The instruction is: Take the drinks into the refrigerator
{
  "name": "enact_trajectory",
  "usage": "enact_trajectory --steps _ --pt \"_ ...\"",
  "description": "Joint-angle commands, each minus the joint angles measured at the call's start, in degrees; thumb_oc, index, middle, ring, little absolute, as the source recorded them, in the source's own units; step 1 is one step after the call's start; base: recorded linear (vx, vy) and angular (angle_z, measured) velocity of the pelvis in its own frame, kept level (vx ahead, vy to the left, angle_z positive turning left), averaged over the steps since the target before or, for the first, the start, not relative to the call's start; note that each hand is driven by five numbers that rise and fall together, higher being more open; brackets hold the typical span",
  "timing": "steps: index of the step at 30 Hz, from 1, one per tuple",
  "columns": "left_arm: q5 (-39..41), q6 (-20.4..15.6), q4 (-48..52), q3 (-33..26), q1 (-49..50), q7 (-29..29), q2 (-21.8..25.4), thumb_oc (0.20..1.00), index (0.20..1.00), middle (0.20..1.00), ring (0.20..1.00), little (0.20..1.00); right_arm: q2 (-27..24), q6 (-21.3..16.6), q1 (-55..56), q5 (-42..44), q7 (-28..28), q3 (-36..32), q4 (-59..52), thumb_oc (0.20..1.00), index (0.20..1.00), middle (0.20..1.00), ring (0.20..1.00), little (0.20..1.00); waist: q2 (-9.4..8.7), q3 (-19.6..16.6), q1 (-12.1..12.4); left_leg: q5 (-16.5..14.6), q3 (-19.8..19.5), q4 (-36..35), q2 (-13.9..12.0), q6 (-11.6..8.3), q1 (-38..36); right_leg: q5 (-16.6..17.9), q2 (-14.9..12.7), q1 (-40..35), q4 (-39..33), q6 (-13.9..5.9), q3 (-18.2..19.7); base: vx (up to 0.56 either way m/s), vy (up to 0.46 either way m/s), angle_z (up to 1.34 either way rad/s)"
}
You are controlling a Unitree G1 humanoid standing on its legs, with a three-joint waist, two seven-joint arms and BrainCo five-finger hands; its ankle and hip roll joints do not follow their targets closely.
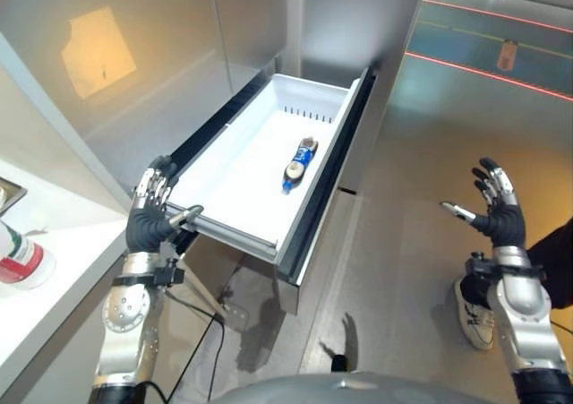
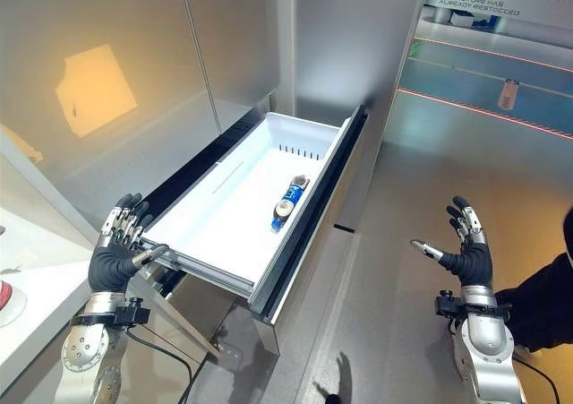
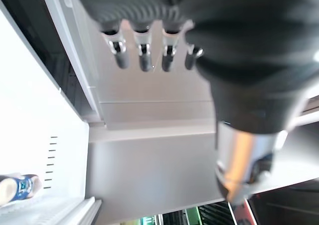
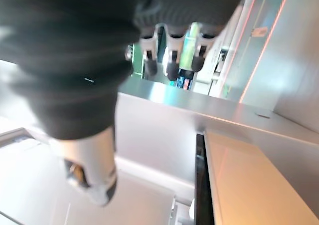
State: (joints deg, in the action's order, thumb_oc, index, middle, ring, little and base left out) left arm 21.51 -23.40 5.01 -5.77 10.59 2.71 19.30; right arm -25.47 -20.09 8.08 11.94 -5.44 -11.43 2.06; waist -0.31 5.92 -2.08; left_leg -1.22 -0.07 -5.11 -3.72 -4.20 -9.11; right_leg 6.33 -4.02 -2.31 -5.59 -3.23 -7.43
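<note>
A white refrigerator drawer [image 1: 235, 182] is pulled out from the steel refrigerator front. One blue-labelled drink bottle [image 1: 299, 163] lies on its side on the drawer floor, also seen as the bottle [image 2: 287, 200] and the bottle [image 3: 17, 187]. My left hand [image 1: 152, 209] is open at the drawer's near left corner, fingers straight up by the rim; whether it touches the rim I cannot tell. My right hand [image 1: 495, 205] is open in the air to the right of the drawer, holding nothing.
A white counter [image 1: 54, 283] at the lower left carries a red, white and green container [image 1: 20, 259]. A person's shoe [image 1: 474, 314] and dark trouser leg show by my right arm. Grey floor with red lines [image 1: 483, 73] stretches to the right.
</note>
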Motion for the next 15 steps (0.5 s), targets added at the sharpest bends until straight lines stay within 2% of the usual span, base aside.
enact_trajectory --steps 1,15 --pt "-0.86 -3.29 -0.44 -1.04 -3.32 -0.79 2.25 1.000 1.000 1.000 1.000 1.000 0.39 -4.24 -5.95 -0.07 -0.32 -3.80 -4.23 1.000 1.000 1.000 1.000 1.000 -2.47 0.63 0.17 -3.14 0.42 2.95 4.39 5.33 2.70 -7.88 0.73 -4.61 2.67 -0.57 0.05 0.00 0.000 0.00" --pt "0.05 -3.91 -0.35 -0.08 -3.40 -0.24 2.28 1.000 1.000 1.000 1.000 1.000 1.25 -4.67 -6.29 -0.74 -0.54 -3.52 -5.91 1.000 1.000 1.000 1.000 1.000 -2.16 0.54 0.26 -2.99 -0.06 2.58 4.35 5.28 2.64 -8.29 0.88 -4.66 2.79 -0.54 -0.31 0.00 0.000 0.00"
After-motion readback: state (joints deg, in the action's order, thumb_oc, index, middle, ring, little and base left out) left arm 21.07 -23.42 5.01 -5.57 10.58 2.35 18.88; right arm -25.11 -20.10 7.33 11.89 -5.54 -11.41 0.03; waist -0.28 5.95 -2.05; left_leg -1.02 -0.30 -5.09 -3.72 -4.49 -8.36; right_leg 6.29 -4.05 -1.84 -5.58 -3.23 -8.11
